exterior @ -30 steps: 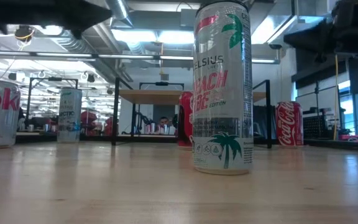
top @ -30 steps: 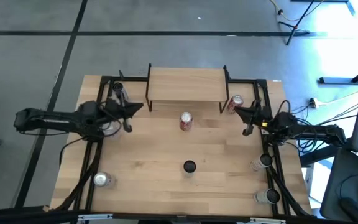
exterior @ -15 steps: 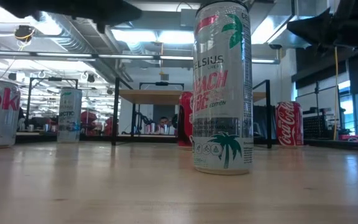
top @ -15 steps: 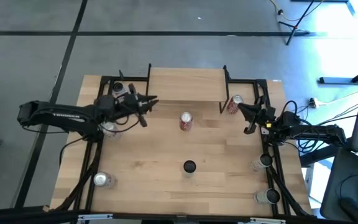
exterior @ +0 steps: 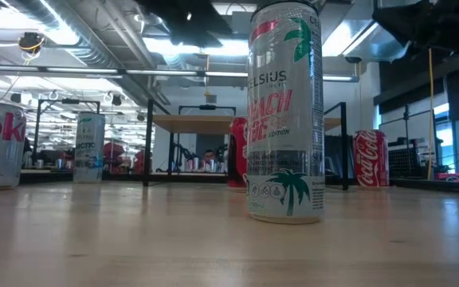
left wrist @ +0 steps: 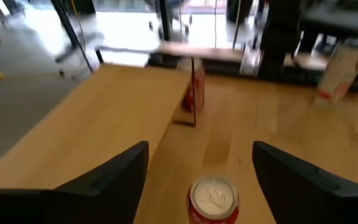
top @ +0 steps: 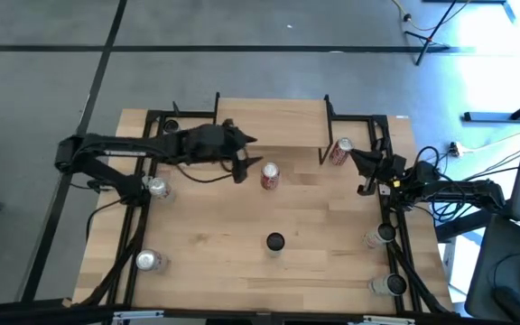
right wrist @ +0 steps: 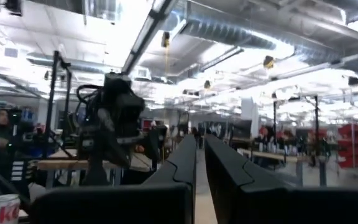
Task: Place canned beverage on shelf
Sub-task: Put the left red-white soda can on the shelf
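Note:
A red can with a silver top (top: 270, 175) stands upright on the table in front of the shelf (top: 271, 120), a light plank on a black frame. My left gripper (top: 246, 159) is open just left of this can. In the left wrist view the can (left wrist: 212, 200) stands ahead of the two spread fingers and between their lines, touching neither. A second red can (top: 340, 151) stands by the shelf's right leg. My right gripper (top: 361, 172) hovers shut near the right edge, beside that can, holding nothing.
A tall white can (exterior: 285, 112) stands at mid-table (top: 274, 241), close to the low camera. More cans stand along the left side (top: 156, 188) (top: 147, 261) and the right side (top: 382, 235) (top: 391, 284). Black frame rails run along both table sides.
My left gripper has travelled from the table's left side toward the right, up to the red can in front of the shelf, and its fingers have opened on the way. The cans have stayed where they were.

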